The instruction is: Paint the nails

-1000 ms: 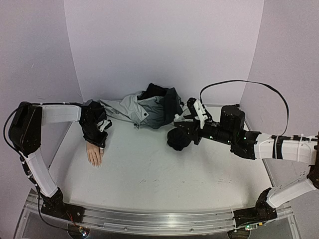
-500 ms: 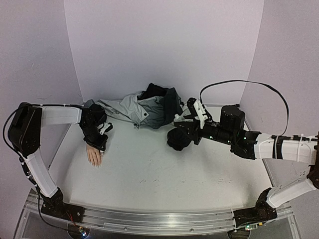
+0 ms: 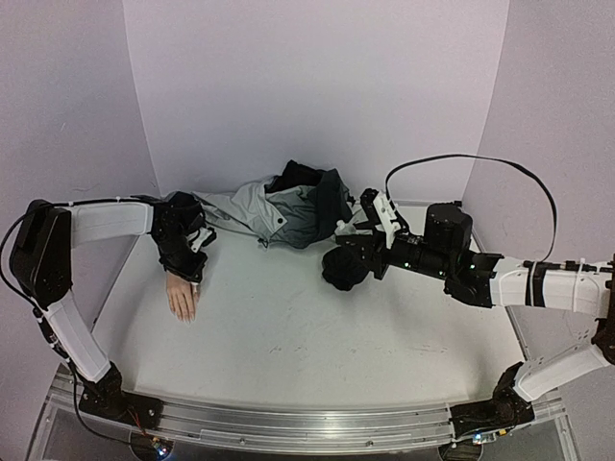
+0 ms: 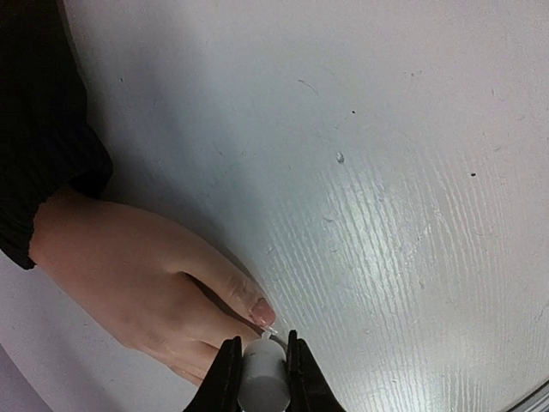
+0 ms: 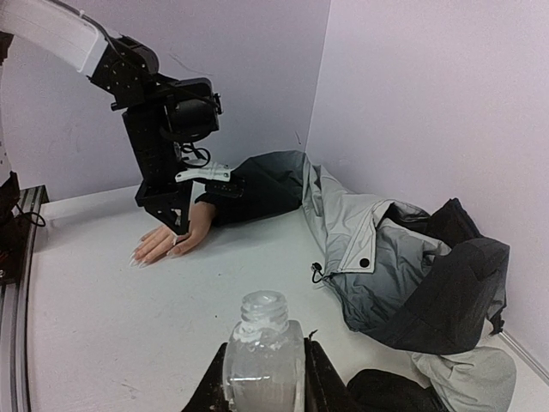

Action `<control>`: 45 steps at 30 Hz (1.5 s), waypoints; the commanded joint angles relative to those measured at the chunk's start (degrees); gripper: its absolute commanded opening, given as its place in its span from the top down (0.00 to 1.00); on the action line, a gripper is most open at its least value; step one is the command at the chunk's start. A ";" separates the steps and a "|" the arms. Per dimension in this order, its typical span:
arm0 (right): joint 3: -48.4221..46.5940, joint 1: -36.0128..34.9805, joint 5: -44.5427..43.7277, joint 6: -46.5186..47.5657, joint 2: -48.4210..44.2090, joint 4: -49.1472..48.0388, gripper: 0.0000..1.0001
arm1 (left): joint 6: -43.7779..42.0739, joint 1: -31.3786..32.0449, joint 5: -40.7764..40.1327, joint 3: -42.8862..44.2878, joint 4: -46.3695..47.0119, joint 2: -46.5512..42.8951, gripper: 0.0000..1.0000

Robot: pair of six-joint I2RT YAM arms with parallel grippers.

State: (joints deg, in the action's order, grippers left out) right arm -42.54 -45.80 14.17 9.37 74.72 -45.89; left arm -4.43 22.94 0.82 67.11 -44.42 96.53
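Along the far edge of the table a grey-black jacket lies crumpled. One sleeve is stretched out to the L, w/ its black cuff around the wrist of the mannequin hand. The hand lies palm down, flat on the tabletop at the L side, fingers pointing toward the near edge, pale flesh colour. The nails are tiny. Only one is clear in the L wrist view, on the digit nearest the cam: pinkish-red, darker than the skin. The rest are too small to judge. L gripper hangs straight over the hand, jaws nearly closed, pinching a small white cylinder. A thin pale tip pokes out right beside that nail; can't tell if it touches. R gripper is well apart, mid-table by the jacket's R end, jaws clamped on a small clear glass bottle that stands upright w/ its neck uncapped.
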 commanded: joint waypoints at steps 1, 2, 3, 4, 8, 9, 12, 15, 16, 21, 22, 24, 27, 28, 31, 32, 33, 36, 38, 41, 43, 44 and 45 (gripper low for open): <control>-0.35 -0.21 0.70 -0.32 -0.56 -4.12 1.00 | 1.08 0.09 -4.05 6.92 -3.07 2.73 1.00; -0.35 -0.17 0.70 -0.29 -0.43 -4.20 1.00 | 1.21 0.10 -4.19 7.24 -3.47 3.10 1.00; -0.35 -0.25 0.75 -0.31 -0.33 -4.17 1.00 | 1.26 0.11 -4.17 7.50 -3.67 3.40 1.00; -0.41 -0.23 0.78 -0.31 -0.19 -4.15 1.00 | 1.20 0.11 -3.78 7.65 -3.80 3.66 1.00; -0.52 -0.25 0.94 -0.31 0.23 -4.12 1.00 | 1.34 0.09 -2.09 7.43 -3.90 4.17 1.00; -0.52 -0.25 1.01 -0.31 0.29 -4.12 1.00 | 1.47 0.13 -1.65 7.50 -4.07 4.14 1.00; -0.61 -0.20 1.01 -0.31 0.51 -4.14 1.00 | 1.22 0.09 -1.59 7.51 -4.03 4.21 1.00; -0.61 -0.23 0.90 -0.31 0.60 -4.18 1.00 | 0.91 0.13 -1.42 7.10 -4.04 4.98 1.00; -0.61 -0.25 0.86 -0.31 0.56 -4.19 1.00 | 0.99 0.09 -1.10 7.00 -4.08 5.25 1.00; -0.61 -0.21 0.78 -0.31 0.52 -4.14 1.00 | 1.01 0.15 0.65 6.60 -3.71 5.32 1.00; -0.61 -0.23 0.82 -0.31 0.59 -4.12 1.00 | 0.93 0.16 0.50 6.48 -3.65 5.25 1.00; -0.61 -0.24 0.95 -0.29 0.60 -4.14 1.00 | 0.89 0.09 0.26 6.06 -3.37 5.29 1.00; -0.61 -0.25 0.99 -0.33 0.60 -4.15 1.00 | 0.73 0.10 0.11 5.77 -3.21 5.81 1.00; -0.61 -0.24 1.02 -0.32 0.60 -4.13 1.00 | 0.67 0.17 -0.04 5.79 -3.15 5.94 1.00; -0.61 -0.25 0.94 -0.31 0.60 -4.12 1.00 | 0.43 0.09 -0.28 5.84 -3.05 6.33 1.00; -0.61 -0.25 0.88 -0.31 0.60 -4.17 1.00 | 0.39 0.10 -0.25 5.84 -3.04 6.43 1.00; -0.61 -0.25 0.86 -0.31 0.60 -4.13 1.00 | 0.31 0.11 -0.24 5.77 -3.07 6.49 1.00; -0.61 -0.21 0.94 -0.26 0.60 -4.17 1.00 | 0.12 0.09 -0.25 5.83 -3.00 6.88 1.00; -0.61 -0.19 1.03 -0.31 0.60 -4.19 1.00 | 0.12 0.09 -0.28 5.80 -3.01 6.94 1.00; -0.60 -0.25 0.88 -0.31 0.60 -4.12 1.00 | 0.12 0.09 -0.25 5.30 -2.99 6.54 1.00; -0.61 -0.24 1.02 -0.31 0.56 -4.17 1.00 | 0.14 0.18 -1.94 4.74 -2.99 6.20 1.00; -0.61 -0.24 1.07 -0.38 0.52 -4.13 1.00 | 0.10 0.24 -1.96 4.39 -2.95 5.99 1.00; -0.61 -0.23 1.12 -0.40 0.52 -4.18 1.00 | 0.12 0.37 -2.12 4.03 -2.95 5.78 1.00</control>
State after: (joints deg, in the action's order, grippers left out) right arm -42.54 -45.80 14.22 9.39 75.68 -45.89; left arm -4.05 22.94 -0.10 72.07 -47.86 103.44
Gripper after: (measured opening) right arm 0.220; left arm 0.166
